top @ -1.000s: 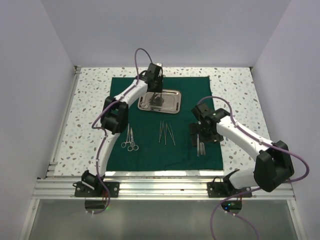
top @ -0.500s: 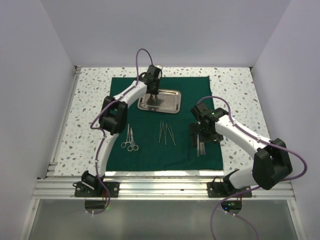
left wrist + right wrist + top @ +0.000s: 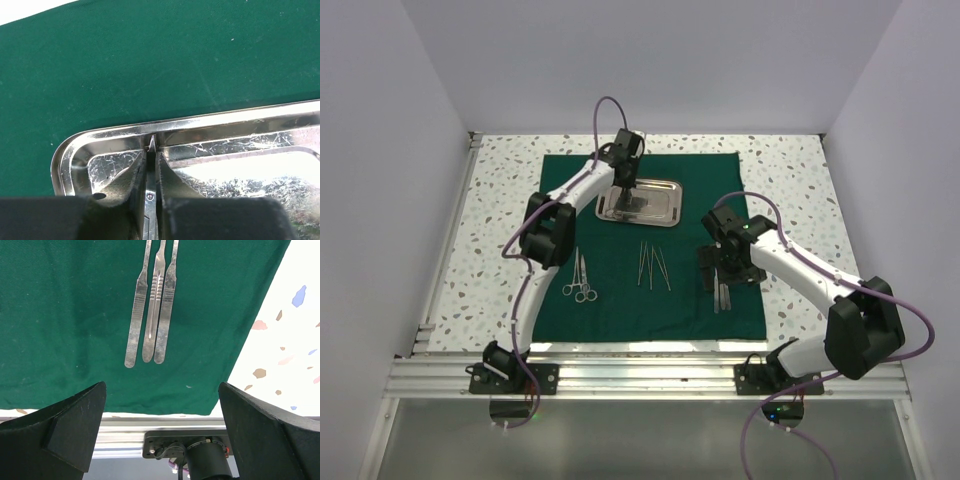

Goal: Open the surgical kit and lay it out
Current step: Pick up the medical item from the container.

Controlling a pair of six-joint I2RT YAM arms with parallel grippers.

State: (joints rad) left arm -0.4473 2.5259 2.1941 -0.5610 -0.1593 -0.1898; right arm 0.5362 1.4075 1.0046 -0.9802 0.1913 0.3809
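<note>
Speckled white table (image 3: 500, 200) enclosed by pale walls (image 3: 650, 60) and spread with the dark green drape (image 3: 620, 295). Steel tray (image 3: 670, 190) lies on the drape's far half; the left gripper (image 3: 150, 175) reaches into it, clenched on a slim pointed instrument (image 3: 150, 150). Right gripper (image 3: 161, 390), jaws released wide, hangs above three flat handles (image 3: 150, 315) near the drape's right front corner.

No legible text, label, brand, number or sign on any surface in view
</note>
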